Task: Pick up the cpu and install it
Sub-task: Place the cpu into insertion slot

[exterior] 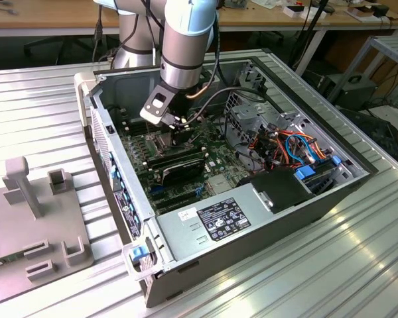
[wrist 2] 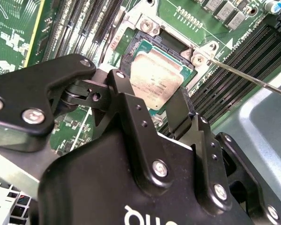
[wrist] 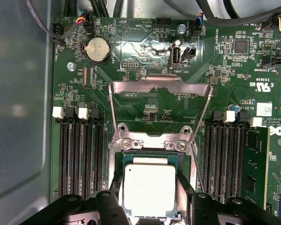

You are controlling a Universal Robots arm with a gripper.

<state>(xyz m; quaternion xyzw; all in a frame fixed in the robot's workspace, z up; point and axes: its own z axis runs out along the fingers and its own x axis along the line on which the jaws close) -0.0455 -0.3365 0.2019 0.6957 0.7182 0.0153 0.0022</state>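
Note:
The cpu (wrist: 150, 190) is a square chip with a pale metal lid on a green base. It sits level in the open motherboard socket (wrist: 150, 143) in both wrist views, and its lid (wrist 2: 157, 77) is lit. My gripper (wrist: 150, 199) straddles it, with the black fingers (wrist: 185, 192) pressed against two opposite edges of the cpu. The socket's metal load plate (wrist: 159, 89) is flipped open, away from the chip. A thin retention lever (wrist 2: 243, 77) sticks out beside the socket. In the exterior view my gripper (exterior: 179, 129) reaches down into the open computer case (exterior: 345, 192).
Black memory slots (wrist: 79, 154) flank the socket on both sides, and a memory module (wrist: 255, 159) sits in one. Cable bundles (exterior: 278, 142), a drive cage and the power supply (exterior: 219, 222) crowd the case. A grey fixture block (exterior: 36, 218) rests on the ribbed table at the exterior view's left.

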